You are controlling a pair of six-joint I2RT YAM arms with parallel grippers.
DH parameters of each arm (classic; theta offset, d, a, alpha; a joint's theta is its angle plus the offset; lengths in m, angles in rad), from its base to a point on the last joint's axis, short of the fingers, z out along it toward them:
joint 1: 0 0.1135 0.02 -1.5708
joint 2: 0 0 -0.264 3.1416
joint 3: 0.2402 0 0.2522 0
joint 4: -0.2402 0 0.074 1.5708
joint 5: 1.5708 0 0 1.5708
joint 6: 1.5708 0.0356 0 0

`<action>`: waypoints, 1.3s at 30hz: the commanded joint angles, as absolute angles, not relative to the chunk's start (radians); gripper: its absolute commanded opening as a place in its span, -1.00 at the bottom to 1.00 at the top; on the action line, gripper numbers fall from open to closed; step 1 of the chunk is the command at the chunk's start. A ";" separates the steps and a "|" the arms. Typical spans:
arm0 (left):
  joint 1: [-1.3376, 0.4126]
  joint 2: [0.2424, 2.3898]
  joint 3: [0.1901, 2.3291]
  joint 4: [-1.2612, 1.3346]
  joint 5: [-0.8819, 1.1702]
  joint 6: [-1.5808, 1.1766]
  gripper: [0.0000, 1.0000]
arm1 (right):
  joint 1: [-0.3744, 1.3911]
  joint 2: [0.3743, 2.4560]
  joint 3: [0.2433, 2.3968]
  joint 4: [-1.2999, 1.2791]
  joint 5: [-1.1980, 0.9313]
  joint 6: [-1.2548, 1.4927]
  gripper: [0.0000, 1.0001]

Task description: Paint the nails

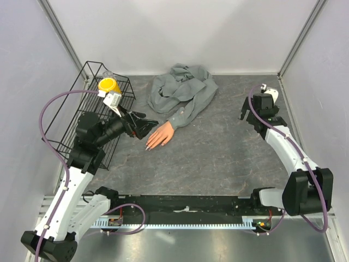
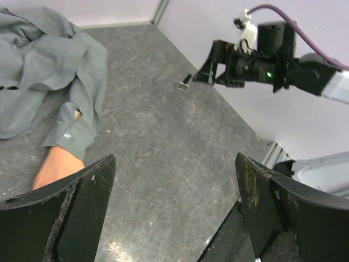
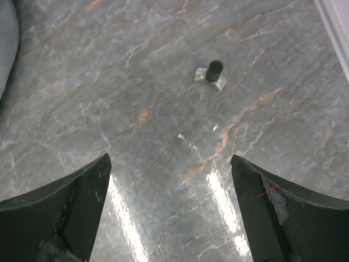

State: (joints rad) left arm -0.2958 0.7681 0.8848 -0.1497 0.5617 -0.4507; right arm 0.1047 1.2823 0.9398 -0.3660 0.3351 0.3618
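**Two grippers open, neither holding anything: polish not yet picked up**

Item 1, left gripper [image 2: 175, 164]: fingers spread wide, nothing between them. The mannequin hand [image 1: 162, 135] lies just ahead of the fingertips, off towards one finger, which hides part of it in the wrist view. Finger and hand do not touch.

Item 2, nails [image 1: 148, 146]: at the tips of that hand, near the left fingers and well apart from the right ones. They look pale.

Item 3, right gripper [image 3: 170, 164]: fingers equally wide, empty. A small bottle [image 3: 211, 73] with a dark cap stands upright beyond the fingertips, slightly towards one finger.

Item 4, shirt [image 1: 182, 90]: heaped beyond the hand, its sleeve running down to the wrist.

Step in hand: probably fetching the polish; painting not begun.

Next move calls for: right fingers lowered either side of the cap, then closed gently so the bottle stays upright.
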 commanded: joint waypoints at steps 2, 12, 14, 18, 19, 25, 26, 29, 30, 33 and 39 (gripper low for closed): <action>-0.334 0.768 0.882 -0.121 0.601 -0.488 0.92 | 0.009 1.429 1.103 -0.368 0.342 0.348 0.96; -0.368 0.822 0.877 -0.092 0.658 -0.520 0.87 | -0.120 1.738 1.229 -0.295 0.241 0.324 0.65; -0.376 0.819 0.873 -0.091 0.652 -0.523 0.87 | -0.120 1.767 1.229 -0.278 0.245 0.321 0.61; -0.379 0.821 0.874 -0.094 0.653 -0.514 0.87 | -0.120 1.801 1.232 -0.265 0.265 0.304 0.40; -0.380 0.822 0.873 -0.095 0.653 -0.511 0.87 | -0.120 1.810 1.233 -0.259 0.271 0.298 0.36; -0.385 0.838 0.877 -0.094 0.667 -0.508 0.86 | -0.118 1.838 1.232 -0.227 0.284 0.281 0.18; -0.385 0.839 0.879 -0.094 0.667 -0.508 0.86 | -0.120 1.844 1.236 -0.226 0.288 0.278 0.13; -0.388 0.842 0.879 -0.094 0.672 -0.505 0.86 | -0.120 1.856 1.241 -0.212 0.279 0.276 0.07; -0.388 0.842 0.879 -0.097 0.669 -0.506 0.86 | -0.118 1.861 1.241 -0.200 0.276 0.270 0.04; -0.390 0.841 0.877 -0.104 0.672 -0.505 0.86 | -0.118 1.864 1.246 -0.189 0.290 0.261 -0.08; -0.394 0.831 0.873 -0.118 0.673 -0.497 0.86 | -0.098 1.870 1.244 -0.199 0.319 0.252 -0.69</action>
State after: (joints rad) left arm -0.3889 0.8429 0.8616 -0.1280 0.6392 -0.4911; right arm -0.1177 1.8618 1.2152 -0.2214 0.2764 0.2623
